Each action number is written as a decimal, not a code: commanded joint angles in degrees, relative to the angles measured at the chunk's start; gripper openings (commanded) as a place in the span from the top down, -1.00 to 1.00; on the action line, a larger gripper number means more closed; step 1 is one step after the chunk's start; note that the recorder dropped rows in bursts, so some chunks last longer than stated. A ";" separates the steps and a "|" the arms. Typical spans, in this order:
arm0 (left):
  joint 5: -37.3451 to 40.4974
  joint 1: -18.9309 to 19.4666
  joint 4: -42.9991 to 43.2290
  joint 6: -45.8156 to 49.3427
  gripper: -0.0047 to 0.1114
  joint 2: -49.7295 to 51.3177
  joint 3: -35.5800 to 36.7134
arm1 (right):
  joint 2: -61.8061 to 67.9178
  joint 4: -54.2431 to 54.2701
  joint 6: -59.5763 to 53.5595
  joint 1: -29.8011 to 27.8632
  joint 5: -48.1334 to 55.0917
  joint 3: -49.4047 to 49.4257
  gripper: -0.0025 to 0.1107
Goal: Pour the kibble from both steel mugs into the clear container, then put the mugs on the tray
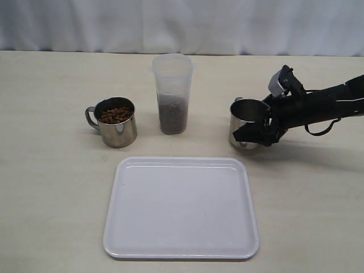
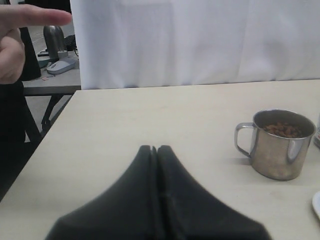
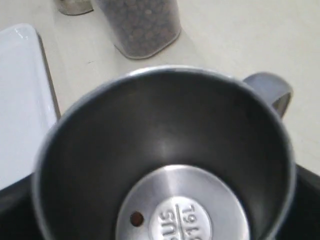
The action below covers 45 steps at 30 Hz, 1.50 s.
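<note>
Table (image 1: 57, 216): everything sits in one cluster mid-surface.
White tray (image 1: 182, 210): flat, nearest the exterior camera, nothing on it.
Clear container (image 1: 172, 91): upright behind the tray's far edge, roughly centred, kibble (image 1: 172, 116) up to about half height.
Full steel mug (image 1: 116, 128): upright, left of the container and apart from it, loaded with pellets, handle pointing away from the container.
Empty steel mug (image 1: 245, 122): right of the container, just past the tray's far right corner, looks to be standing on the table. One stray pellet (image 3: 136, 218) on the bottom beside the stamp.
Right gripper (image 1: 256, 129): jaws part open, one each side of the empty mug. Can't tell whether they press on the wall or stand just clear.
Left gripper (image 2: 155, 148): fingers pressed together, holding nothing, high over bare table. The full mug is ahead of it, well apart.

Key geometry, my read: the right arm owns the empty mug, and the tray lies just beside it, toward the camera and inward, so a short carry. The left arm is nearer the full mug; the handle side faces that arm.
</note>
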 commanded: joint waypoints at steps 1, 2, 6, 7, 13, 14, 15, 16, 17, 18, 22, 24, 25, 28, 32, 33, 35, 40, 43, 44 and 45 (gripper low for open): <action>-0.42 -0.10 0.08 -0.32 0.92 -0.08 0.12 | -1.59 -1.34 2.15 -0.40 0.58 0.18 -0.33; -0.42 -0.10 0.08 -0.32 0.92 -0.08 0.12 | -1.59 -1.34 2.26 -0.40 1.09 0.18 -0.34; -0.69 -0.10 0.08 -0.32 0.92 -0.08 0.12 | -2.42 -1.83 2.12 -0.40 1.83 0.18 -0.34; -0.69 -0.10 0.08 -0.32 0.92 -0.08 0.12 | -3.37 -1.96 2.12 -0.40 2.38 0.18 -0.34; -0.69 -0.10 0.08 -0.32 0.92 -0.08 0.12 | -9.20 -3.20 4.41 -0.40 4.61 0.18 -0.34; -0.69 -0.10 0.08 -0.32 0.92 -0.08 0.12 | -10.08 -3.33 5.05 -0.40 4.61 0.18 -0.34; -0.69 -0.10 0.08 -0.32 0.92 -0.08 0.12 | -11.79 -3.48 6.98 -0.40 4.30 0.18 -0.34; -0.69 -0.10 0.08 -0.32 0.92 -0.08 0.12 | -12.56 -3.48 8.49 -0.40 4.16 0.18 -0.32; -0.69 -0.10 0.08 -0.32 0.92 -0.08 0.12 | -13.47 -3.48 10.89 -0.51 4.07 0.29 -0.27; -0.69 -0.10 0.08 -0.32 0.92 -0.08 0.12 | -14.38 -3.48 13.73 -0.51 4.07 0.38 -0.18; -0.69 -0.10 0.08 -0.32 0.92 -0.08 0.12 | -18.14 -5.87 27.55 -0.51 3.92 0.54 0.52; -0.69 -0.10 0.08 -0.32 0.92 -0.08 0.12 | -20.35 -9.01 30.18 -0.51 5.13 0.69 0.87; -0.69 -0.10 0.08 -0.32 0.92 -0.08 0.12 | -21.31 -9.53 30.28 -0.51 5.14 1.27 0.87; -0.69 -0.10 0.08 -0.32 0.92 -0.08 0.12 | -25.38 -8.16 31.79 -0.51 1.04 5.58 0.87; -0.69 -0.10 0.08 -0.32 0.92 -0.08 0.12 | -33.40 -4.97 32.56 -0.51 -13.98 15.71 0.87; -0.69 -0.10 0.08 -0.32 0.92 -0.08 0.12 | -35.83 -3.98 32.56 -0.51 -18.97 19.22 0.87; -0.33 -0.10 0.08 -0.32 0.92 -0.08 0.12 | -40.68 -1.05 31.23 -0.51 -28.34 25.66 0.87; -0.33 -0.10 0.08 -0.32 0.92 -0.08 0.12 | -55.48 8.34 24.64 -0.51 -40.50 40.04 0.87; -0.33 -0.10 0.08 -0.32 0.92 -0.08 0.12 | -64.31 9.76 23.60 -0.51 -40.97 45.21 0.87; -0.33 -0.10 0.08 -0.32 0.92 -0.08 0.12 | -67.42 9.76 23.60 -0.51 -40.97 46.52 0.87; -0.33 -0.10 0.08 -0.32 0.92 -0.08 0.12 | -70.46 9.76 23.60 -0.51 -41.08 48.13 0.87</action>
